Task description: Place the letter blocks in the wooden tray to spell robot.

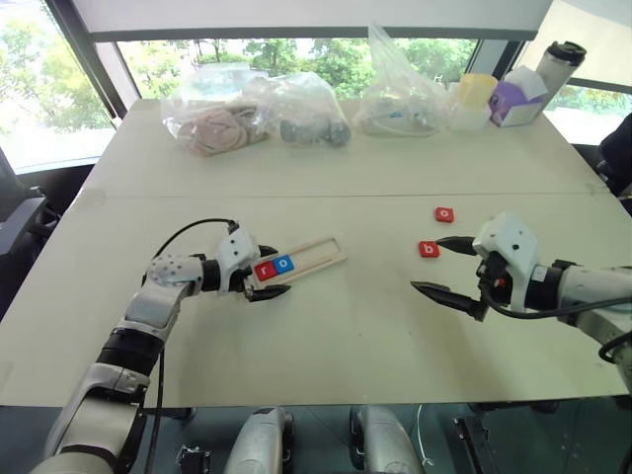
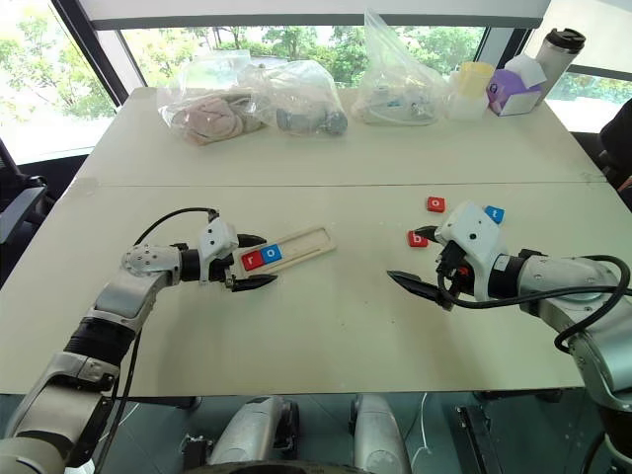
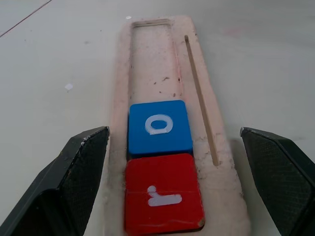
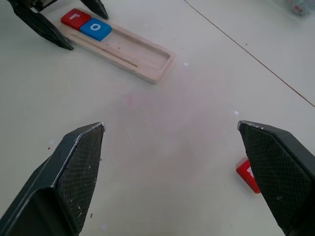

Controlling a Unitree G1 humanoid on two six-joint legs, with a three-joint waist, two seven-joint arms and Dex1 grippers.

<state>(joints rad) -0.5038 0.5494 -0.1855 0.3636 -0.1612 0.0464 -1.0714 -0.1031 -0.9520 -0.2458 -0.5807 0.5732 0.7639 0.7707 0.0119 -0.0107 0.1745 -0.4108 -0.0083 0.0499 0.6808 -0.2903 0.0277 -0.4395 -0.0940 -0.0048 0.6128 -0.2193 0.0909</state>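
A pale table (image 1: 326,346) carried a narrow wooden tray (image 1: 314,256) lying at a slant near its middle, a little toward the left edge. In the tray's groove, at the end nearer the robot, sat a red "r" block (image 1: 265,270) with a blue "o" block (image 1: 284,263) touching it; the groove beyond them was bare. The left gripper (image 1: 265,273) sat at that end, its jaws spread wide with one black finger on either side of the tray, gripping nothing. Toward the right edge lay a red "o" block (image 1: 444,214), a red "b" block (image 1: 429,249) and a blue "t" block (image 2: 494,213), all loose and close together. The right gripper (image 1: 446,266) hung just beside the "b" block, jaws spread and empty. Clear plastic bags (image 1: 257,114), a tumbler (image 1: 553,71) and a purple box (image 1: 515,101) lined the far edge.
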